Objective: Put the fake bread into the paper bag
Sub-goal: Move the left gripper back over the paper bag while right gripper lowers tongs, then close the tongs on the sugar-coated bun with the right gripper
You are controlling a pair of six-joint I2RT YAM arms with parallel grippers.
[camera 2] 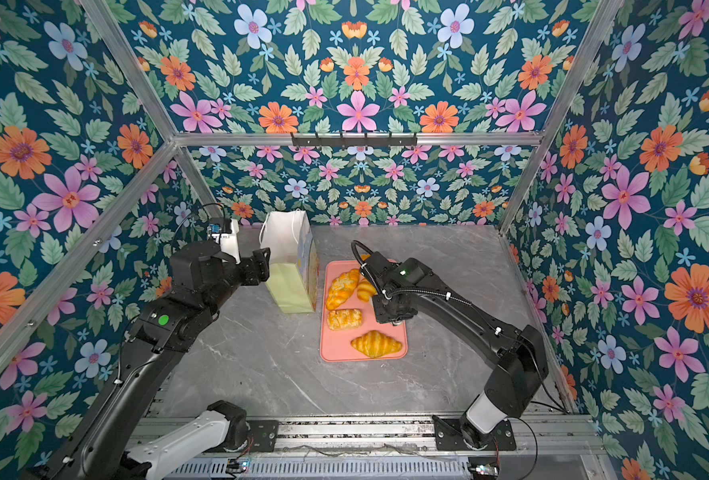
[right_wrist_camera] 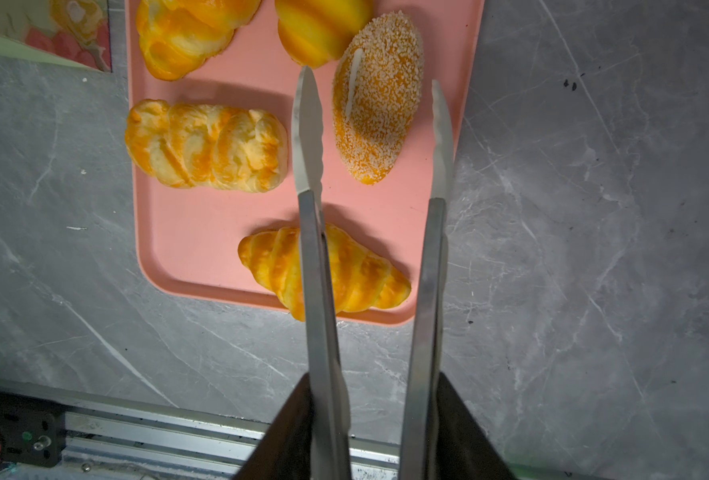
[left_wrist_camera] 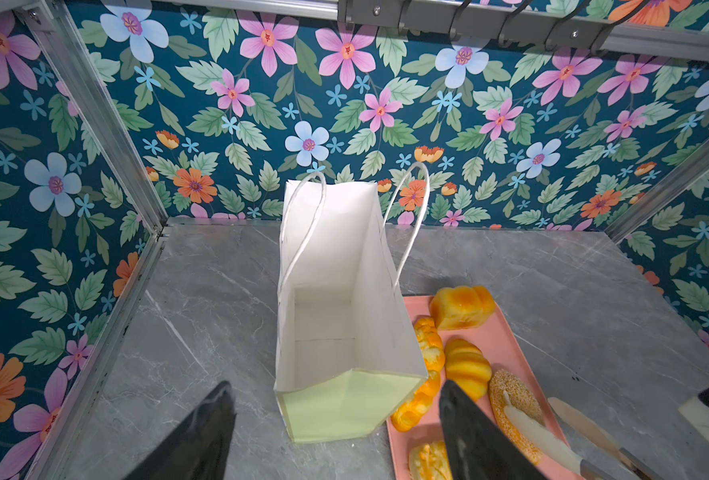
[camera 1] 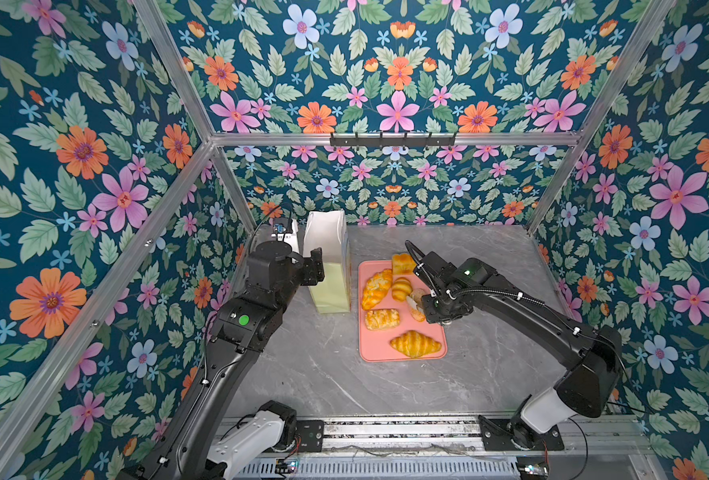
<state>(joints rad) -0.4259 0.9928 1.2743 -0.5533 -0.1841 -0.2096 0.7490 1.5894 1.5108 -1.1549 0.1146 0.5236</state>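
Observation:
The paper bag [camera 1: 331, 291] [camera 2: 292, 286] stands open and upright left of the pink tray; its white inside [left_wrist_camera: 332, 291] holds nothing. Several pieces of fake bread lie on the tray: croissant [camera 1: 415, 344] [right_wrist_camera: 365, 278], flaky pastry [camera 1: 382, 319] [right_wrist_camera: 205, 145], braided loaf [camera 1: 376, 288], round roll [camera 1: 401, 287], square loaf [camera 1: 403, 263] and seeded bun [right_wrist_camera: 377, 95]. My right gripper [right_wrist_camera: 371, 376] [camera 1: 427, 309] is shut on metal tongs [right_wrist_camera: 315, 249], whose spread tips flank the seeded bun. My left gripper [left_wrist_camera: 335, 384] [camera 1: 317, 266] is open beside the bag's near end.
The pink tray [camera 1: 369, 353] [right_wrist_camera: 203, 241] lies on the grey marble table [camera 1: 311, 374]. Floral walls with aluminium posts close in three sides. A hook rail [camera 1: 392, 139] runs along the back wall. A metal rail [camera 1: 386, 428] carries both arm bases at the front.

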